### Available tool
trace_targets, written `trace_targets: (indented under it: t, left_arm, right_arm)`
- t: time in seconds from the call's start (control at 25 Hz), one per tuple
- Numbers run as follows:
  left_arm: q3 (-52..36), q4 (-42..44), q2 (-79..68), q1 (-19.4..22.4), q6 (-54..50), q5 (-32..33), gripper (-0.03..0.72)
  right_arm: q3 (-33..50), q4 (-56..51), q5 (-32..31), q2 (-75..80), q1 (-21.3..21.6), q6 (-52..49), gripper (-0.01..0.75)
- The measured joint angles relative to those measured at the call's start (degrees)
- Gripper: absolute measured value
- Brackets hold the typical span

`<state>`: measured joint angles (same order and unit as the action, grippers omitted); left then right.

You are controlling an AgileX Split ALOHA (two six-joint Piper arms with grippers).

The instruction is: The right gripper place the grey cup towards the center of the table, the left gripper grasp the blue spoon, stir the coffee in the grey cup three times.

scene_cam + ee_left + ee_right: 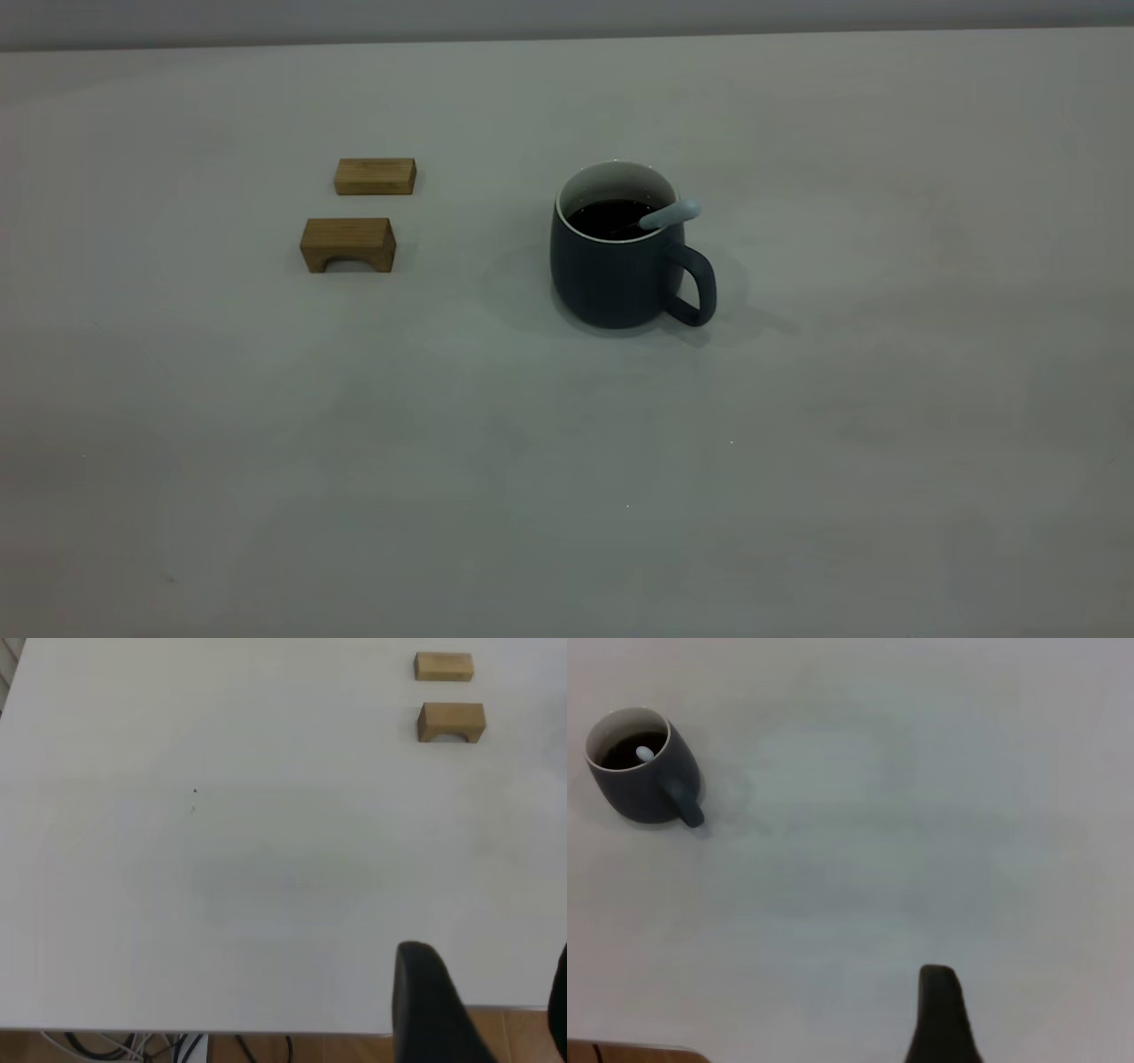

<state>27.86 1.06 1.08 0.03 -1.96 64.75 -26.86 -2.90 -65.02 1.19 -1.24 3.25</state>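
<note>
The grey cup point(620, 275) stands upright near the middle of the table point(567, 478), its handle toward the right front. Dark coffee point(607, 217) fills it. The blue spoon point(671, 213) rests inside, its pale handle leaning on the rim above the cup's handle. The right wrist view shows the cup point(642, 784) far off, with the spoon's end point(645, 753) in it. Neither gripper appears in the exterior view. My left gripper point(492, 992) hangs open over the table's edge, holding nothing. One dark finger point(939, 1019) of my right gripper point(1036, 1014) shows, with bare table beside it.
Two small wooden blocks lie left of the cup: a flat one point(375, 176) behind and an arched one point(347, 245) in front. The left wrist view shows both, the flat block point(443, 666) and the arched block point(452, 722). Cables hang below the table's edge point(177, 1047).
</note>
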Motion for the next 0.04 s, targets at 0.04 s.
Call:
trace_targets:
  t: [0.04]
  left_arm:
    - [0.0,0.0,0.0,0.0,0.0,0.0,0.405]
  right_arm:
    - [0.0,0.0,0.0,0.0,0.0,0.0,0.587]
